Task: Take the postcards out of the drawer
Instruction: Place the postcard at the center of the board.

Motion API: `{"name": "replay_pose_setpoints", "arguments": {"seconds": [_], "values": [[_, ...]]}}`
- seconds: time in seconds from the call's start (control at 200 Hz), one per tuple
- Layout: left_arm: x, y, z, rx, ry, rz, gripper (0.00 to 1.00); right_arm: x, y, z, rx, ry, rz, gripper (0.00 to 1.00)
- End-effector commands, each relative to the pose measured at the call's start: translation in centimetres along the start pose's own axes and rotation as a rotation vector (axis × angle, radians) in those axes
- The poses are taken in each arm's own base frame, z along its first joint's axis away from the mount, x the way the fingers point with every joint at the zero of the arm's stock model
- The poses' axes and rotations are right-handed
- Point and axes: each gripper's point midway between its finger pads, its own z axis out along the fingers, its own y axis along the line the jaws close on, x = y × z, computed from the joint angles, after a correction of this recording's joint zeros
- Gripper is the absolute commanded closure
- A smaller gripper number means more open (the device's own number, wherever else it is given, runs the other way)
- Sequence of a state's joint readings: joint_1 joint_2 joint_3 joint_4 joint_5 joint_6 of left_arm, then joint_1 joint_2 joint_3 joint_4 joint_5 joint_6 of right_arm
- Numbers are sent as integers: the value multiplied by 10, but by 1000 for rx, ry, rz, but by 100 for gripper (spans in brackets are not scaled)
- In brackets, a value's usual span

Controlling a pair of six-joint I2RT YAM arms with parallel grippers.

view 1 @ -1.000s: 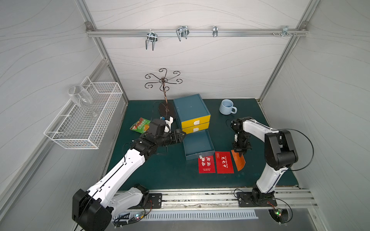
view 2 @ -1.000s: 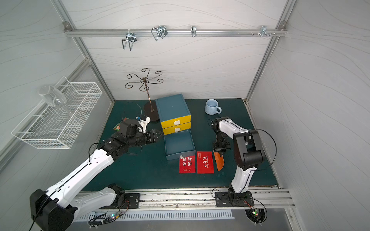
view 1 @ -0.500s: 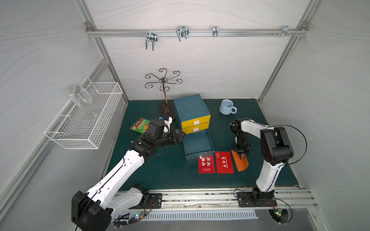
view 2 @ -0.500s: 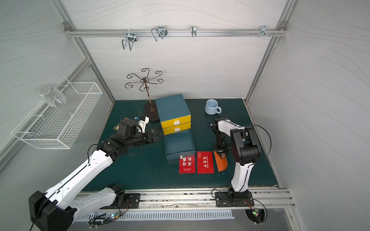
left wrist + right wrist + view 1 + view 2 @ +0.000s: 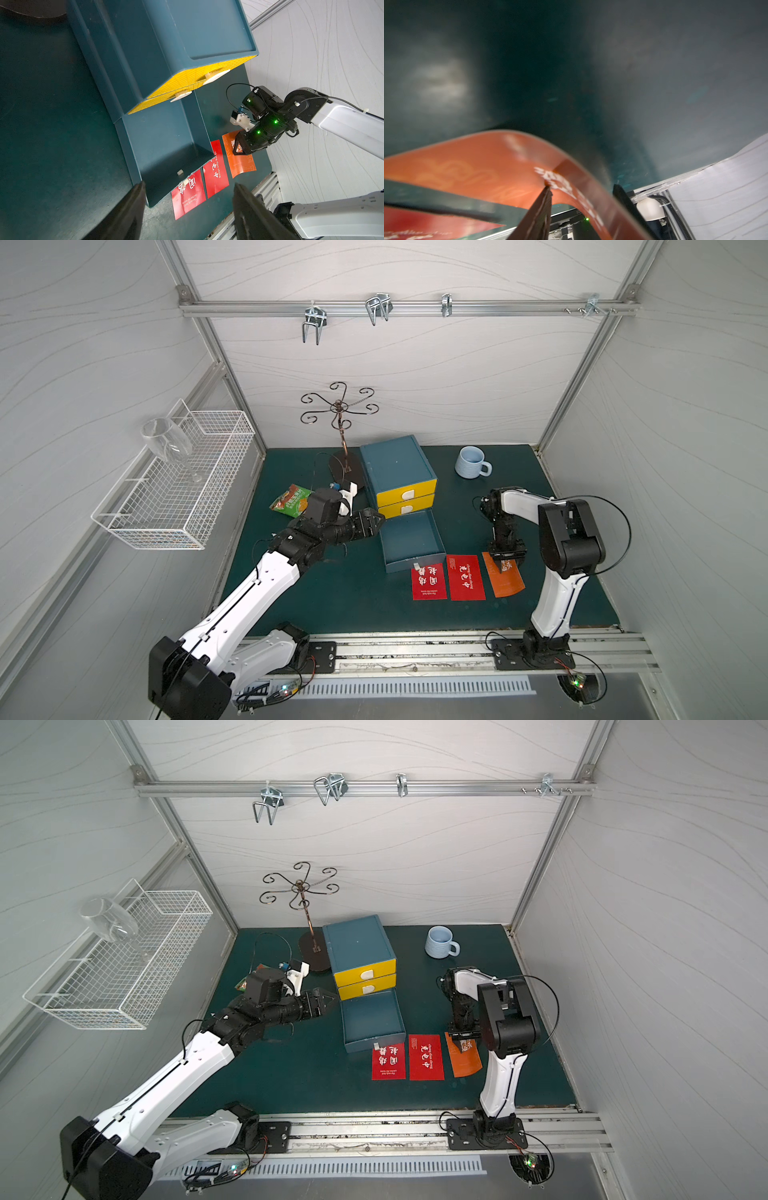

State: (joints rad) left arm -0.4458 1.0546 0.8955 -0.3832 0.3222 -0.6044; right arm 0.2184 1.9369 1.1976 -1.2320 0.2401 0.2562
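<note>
Here the right gripper (image 5: 581,193) shows its jaws parted to a moderate gap, narrower than the orange postcard (image 5: 488,166) that bows up between them. That card rests on the green mat (image 5: 332,593) with the end near the jaws raised. It lies just beside the two red postcards (image 5: 465,577), which sit flat by the front of the pulled-out drawer (image 5: 409,541); the drawer looks empty. To let go well, I'd lift straight up and keep both fingers clear of the curled edge, so the card settles flat and doesn't slide onto its neighbour. The left gripper (image 5: 189,184) hovers beside the drawer, jaws wide, holding nothing
</note>
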Motion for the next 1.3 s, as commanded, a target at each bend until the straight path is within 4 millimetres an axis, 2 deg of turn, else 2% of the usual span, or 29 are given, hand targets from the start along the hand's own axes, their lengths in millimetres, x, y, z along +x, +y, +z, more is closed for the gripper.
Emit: {"name": "replay_pose_setpoints", "arguments": {"seconds": [0.0, 0.485, 0.675, 0.835, 0.9, 1.071, 1.171, 1.296], "values": [[-12, -10, -5, 45, -48, 21, 29, -1, -8, 8, 43, 24, 26, 44], [-13, -9, -3, 47, -49, 16, 29, -6, -17, 1, 69, -26, 53, 21], [-13, -10, -3, 49, -50, 12, 29, -9, -17, -12, 61, -82, 55, 15], [-17, -13, -4, 56, -63, 16, 29, -9, -8, -46, 27, -180, 33, 7], [-21, -16, -6, 58, -73, 29, 29, -8, -2, -67, 17, -229, 15, 3], [-36, -27, -13, 65, -106, 74, 29, -4, 11, -134, -44, -404, -5, 1], [-52, -41, -18, 82, -143, 128, 28, 7, 38, -159, -233, -493, -36, 1], [-79, -63, -17, 106, -170, 215, 26, 24, 70, -167, -488, -553, -56, 1]]}}
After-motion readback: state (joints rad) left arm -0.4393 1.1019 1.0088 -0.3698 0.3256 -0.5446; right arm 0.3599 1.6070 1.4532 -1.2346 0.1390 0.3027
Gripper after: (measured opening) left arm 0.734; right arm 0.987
